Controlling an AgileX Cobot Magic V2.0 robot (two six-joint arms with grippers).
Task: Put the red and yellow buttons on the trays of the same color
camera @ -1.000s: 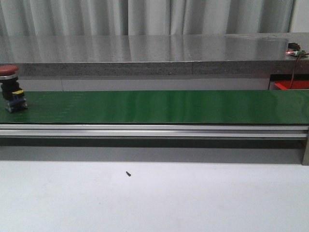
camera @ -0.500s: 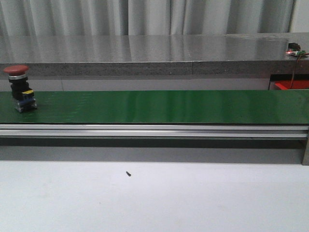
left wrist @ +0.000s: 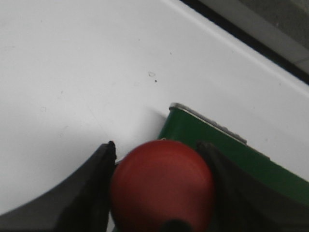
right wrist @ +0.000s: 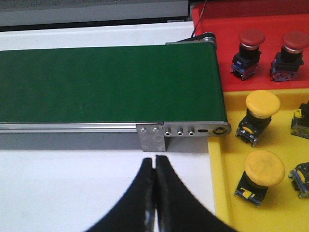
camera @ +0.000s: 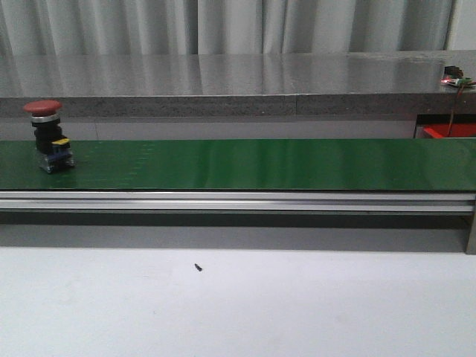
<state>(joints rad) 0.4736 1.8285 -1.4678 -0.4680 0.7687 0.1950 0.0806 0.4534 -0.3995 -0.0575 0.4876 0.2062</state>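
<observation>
Your left gripper (left wrist: 161,193) hangs over the white table (left wrist: 72,72) at one end of the belt (left wrist: 270,171). Its jaws are spread, one dark curved finger (left wrist: 91,193) on each side of a red dome (left wrist: 161,186). Whether the pads touch the dome, you can't tell. It fills the gap between them.

Your right gripper (right wrist: 155,193) sits well above the table (right wrist: 72,188), just short of the belt's (right wrist: 106,82) other end. Its jaws are pressed together, nothing between them. The black fingers taper to a thin seam.

In the front view neither arm shows. A red button (camera: 49,135) stands upright on the green belt (camera: 260,163), near its left end. It has a flat mushroom cap, a black body and a blue and yellow base.

From the right wrist, the red tray (right wrist: 217,21) lies past the belt end with two red buttons (right wrist: 248,46) (right wrist: 288,48) standing in it. The yellow tray (right wrist: 222,159) adjoins it and holds two yellow-capped buttons (right wrist: 258,113) (right wrist: 260,176). Two more sit cut off at the frame edge.

No readable labels or writing anywhere.

The belt is smooth matte green on a brushed aluminium rail (camera: 238,199). Its end bracket (right wrist: 183,131) has a row of small holes. The table is plain white with a small dark speck (camera: 198,267). A glossy grey counter (camera: 223,78) and pleated curtain (camera: 223,22) sit behind.
</observation>
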